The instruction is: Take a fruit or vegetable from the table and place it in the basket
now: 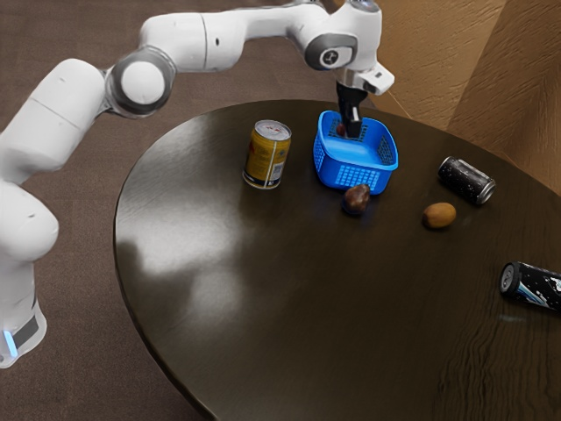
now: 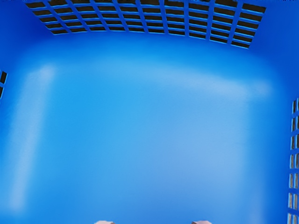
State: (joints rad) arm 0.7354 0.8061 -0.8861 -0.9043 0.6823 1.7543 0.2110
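Dark fruit [image 1: 357, 200] lies, long axis slanting toward basket [image 1: 338, 174].

The surface [image 1: 263, 307] is dark, glossy wood with a curved edge. Near its far edge stands a blue basket [image 1: 328, 167], with a dark brown fruit [image 1: 357, 199] just beside it. Toward the exterior view's left, a yellow can [image 1: 266, 156] stands upright; toward its right lie an orange-brown fruit [image 1: 439, 216] and two black cans [image 1: 467, 180].

A dark fruit [image 1: 356, 200] lies beside the blue basket [image 1: 339, 172].
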